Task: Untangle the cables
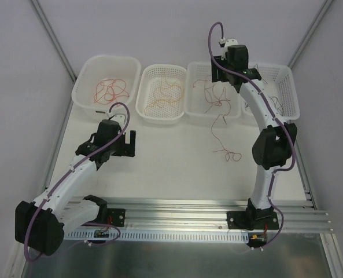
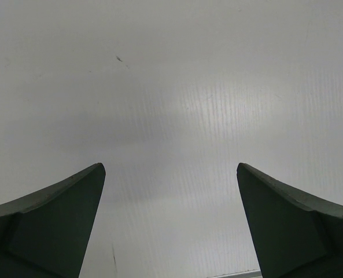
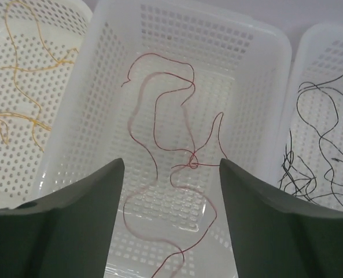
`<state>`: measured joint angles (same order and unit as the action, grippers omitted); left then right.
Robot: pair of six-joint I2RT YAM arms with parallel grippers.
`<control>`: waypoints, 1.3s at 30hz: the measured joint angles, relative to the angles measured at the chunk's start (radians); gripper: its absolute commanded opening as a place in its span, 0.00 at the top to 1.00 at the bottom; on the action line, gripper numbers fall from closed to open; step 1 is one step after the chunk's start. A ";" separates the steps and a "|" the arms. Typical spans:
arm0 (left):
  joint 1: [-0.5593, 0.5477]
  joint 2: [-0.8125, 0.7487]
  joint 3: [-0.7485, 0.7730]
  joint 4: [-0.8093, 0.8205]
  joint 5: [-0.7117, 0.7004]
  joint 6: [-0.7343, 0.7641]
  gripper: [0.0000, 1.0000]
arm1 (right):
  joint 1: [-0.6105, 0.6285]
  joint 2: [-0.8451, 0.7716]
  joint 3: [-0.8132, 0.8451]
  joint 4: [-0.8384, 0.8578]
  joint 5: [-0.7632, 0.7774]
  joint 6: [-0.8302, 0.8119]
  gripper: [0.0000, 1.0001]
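The cables lie in four white baskets at the back. Red cables [image 1: 110, 90] fill the left tub, orange cables [image 1: 159, 92] the second basket. A dark red-brown cable [image 1: 214, 95] lies in the third basket and trails over its near rim onto the table. In the right wrist view this cable [image 3: 159, 116] has a small knot [image 3: 192, 164]. My right gripper [image 3: 171, 162] hangs open above it, holding nothing. Black cables [image 3: 316, 145] lie in the fourth basket. My left gripper [image 2: 171, 168] is open over bare table, also seen at the left gripper [image 1: 132, 143].
The baskets stand side by side along the back: the third basket [image 1: 194, 113] and the fourth basket [image 1: 290, 87] touch. The right arm [image 1: 272, 145] arches over the table's right side. A metal rail [image 1: 183, 220] runs along the near edge.
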<state>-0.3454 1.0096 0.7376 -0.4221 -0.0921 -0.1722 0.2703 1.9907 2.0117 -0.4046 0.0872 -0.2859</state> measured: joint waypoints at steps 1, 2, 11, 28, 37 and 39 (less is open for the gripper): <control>0.000 0.005 0.000 0.001 -0.007 0.005 0.01 | -0.005 0.008 0.000 -0.022 -0.001 -0.002 0.23; 0.000 0.008 0.000 0.006 -0.017 0.009 0.01 | -0.008 0.010 0.000 -0.044 -0.002 -0.001 0.20; 0.000 0.021 0.000 0.035 -0.048 0.030 0.01 | -0.003 -0.326 -0.343 -0.117 -0.061 -0.015 0.13; 0.000 0.024 0.000 0.043 -0.100 0.037 0.01 | -0.002 -0.420 -0.927 -0.118 -0.211 0.013 0.18; 0.000 0.019 0.000 0.043 -0.100 0.050 0.01 | -0.002 -0.272 -0.922 -0.105 -0.245 0.003 0.85; 0.000 0.019 0.000 0.043 -0.100 0.051 0.01 | 0.002 -0.277 -0.920 -0.112 -0.251 -0.008 0.99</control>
<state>-0.3454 1.0283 0.7372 -0.3790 -0.1925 -0.1211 0.2722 1.7142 1.0916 -0.5163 -0.1635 -0.2943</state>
